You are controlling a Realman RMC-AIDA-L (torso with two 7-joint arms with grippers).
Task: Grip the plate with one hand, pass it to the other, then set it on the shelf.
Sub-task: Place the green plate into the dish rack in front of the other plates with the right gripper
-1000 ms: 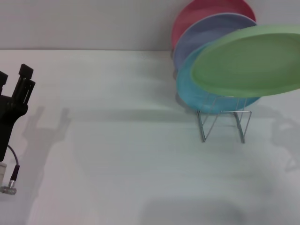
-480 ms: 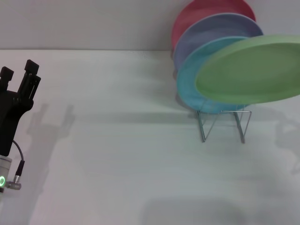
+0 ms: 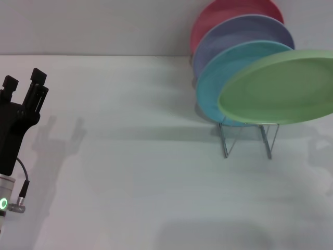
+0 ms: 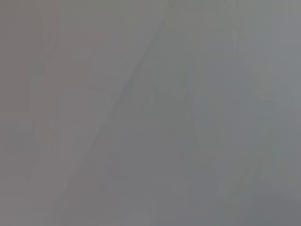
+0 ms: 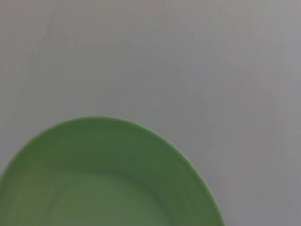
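The light green plate (image 3: 278,86) hangs tilted in the air at the right, just in front of the turquoise plate (image 3: 221,83) and above the front loops of the silver wire shelf (image 3: 247,136). Its right edge runs out of the head view. It also fills the lower part of the right wrist view (image 5: 103,179). My right gripper is out of view in every frame. My left gripper (image 3: 23,86) is at the far left, raised above the table, open and empty, far from the plate.
The shelf holds a red plate (image 3: 229,13), a lavender plate (image 3: 244,34) and the turquoise plate, all standing upright. The white table (image 3: 135,156) spreads from the shelf to my left arm. A grey wall stands behind. The left wrist view shows only grey.
The green plate has sunk a little and shifted right, closer to the shelf's front loops. My left gripper has moved slightly right.
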